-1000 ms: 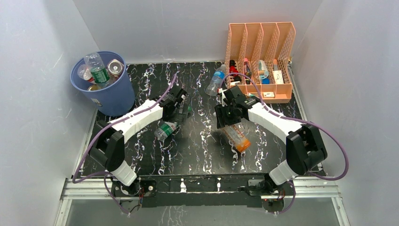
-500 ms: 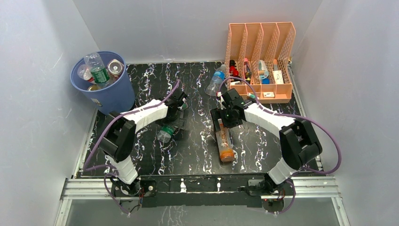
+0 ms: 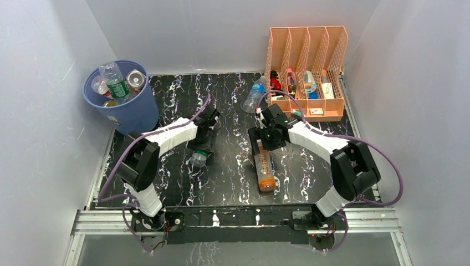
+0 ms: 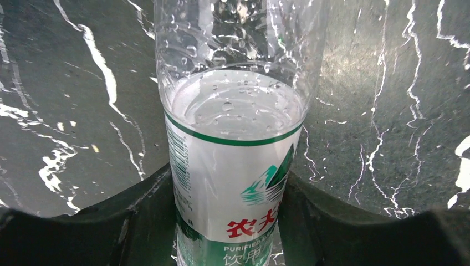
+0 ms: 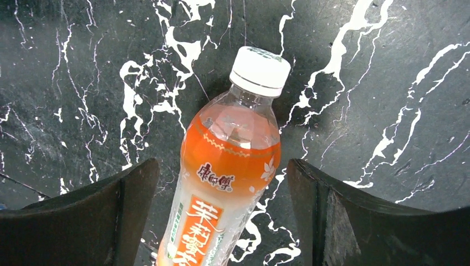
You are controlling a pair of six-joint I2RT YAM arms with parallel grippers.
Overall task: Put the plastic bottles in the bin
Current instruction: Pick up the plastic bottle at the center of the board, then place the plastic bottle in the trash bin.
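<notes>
clear green-labelled plastic bottle [image 4: 233, 166], pinched in my left jaws | orange white-capped plastic bottle [image 5: 227, 183], flat between my right jaws | round blue plastic bin [image 3: 136, 113], bottles inside

Glossy black marbled table [image 4: 388, 83], clear plastic bottle [image 4: 233, 138].

The table [image 3: 233, 180] is streaked black and white. The bin [image 3: 138, 116] is coloured blue. The orange bottle [image 5: 230, 166] is capped white; the clear bottle [image 4: 233, 166] is labelled green.

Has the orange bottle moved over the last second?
Yes. The orange tea bottle swung its base left, away from the peach file organizer, and now points almost straight at the near edge.
</notes>
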